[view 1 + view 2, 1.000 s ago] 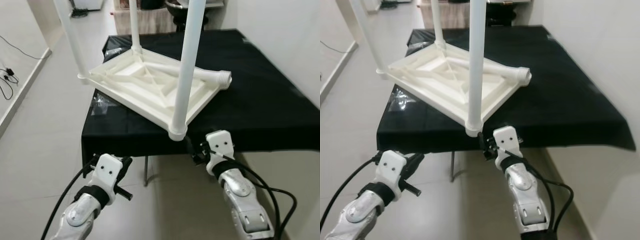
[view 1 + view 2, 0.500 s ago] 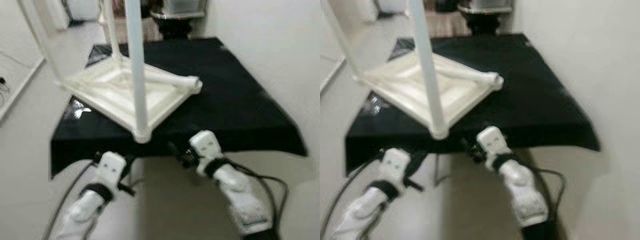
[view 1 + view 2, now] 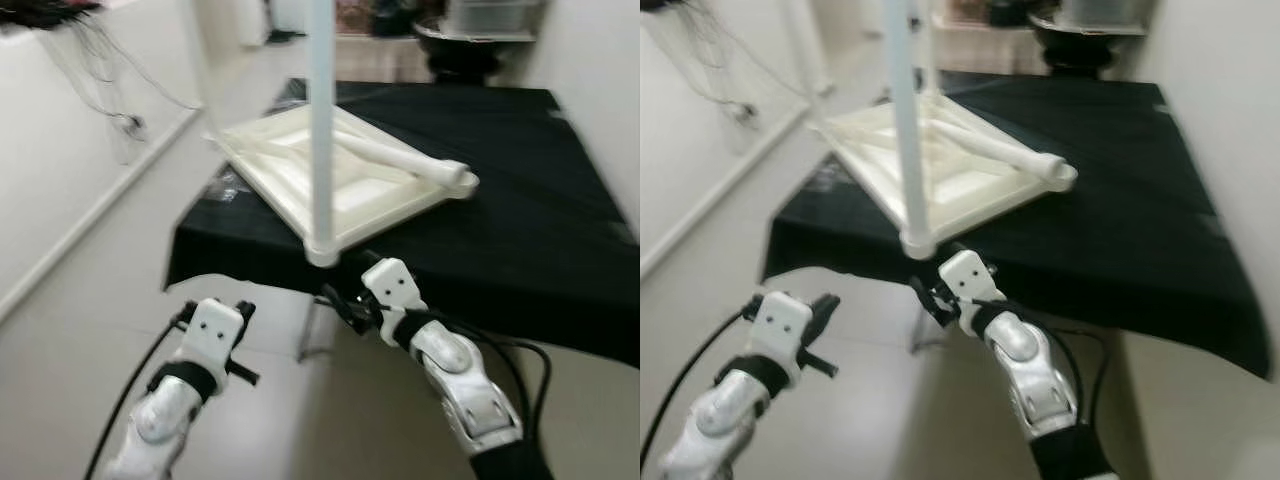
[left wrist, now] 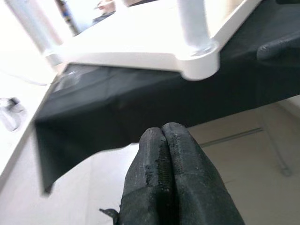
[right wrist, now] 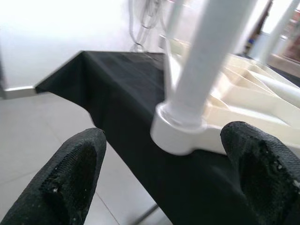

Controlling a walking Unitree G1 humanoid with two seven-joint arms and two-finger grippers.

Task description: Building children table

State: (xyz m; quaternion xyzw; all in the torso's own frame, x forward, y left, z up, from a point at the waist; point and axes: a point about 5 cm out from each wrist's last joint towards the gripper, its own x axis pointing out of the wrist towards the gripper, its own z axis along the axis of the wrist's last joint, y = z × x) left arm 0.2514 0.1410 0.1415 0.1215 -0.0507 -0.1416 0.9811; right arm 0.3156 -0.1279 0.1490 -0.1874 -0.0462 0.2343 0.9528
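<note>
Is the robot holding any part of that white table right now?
No. The left gripper is shut on nothing, and the right gripper is open, facing the table's near corner leg without touching it.

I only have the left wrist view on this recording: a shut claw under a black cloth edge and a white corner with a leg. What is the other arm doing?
Observer: The right claw is raised just below the near corner of the upside-down white table, and it is open.
Operator: Does it grip the corner leg?
Observer: No. In the right wrist view its fingers stand wide apart on either side of the leg, not touching it.
Operator: Any parts left loose?
Observer: One loose leg lies across the underside, threaded end at the right corner.
Operator: And my left claw?
Observer: The left claw is at about the same height, in front of the black-covered table.
</note>
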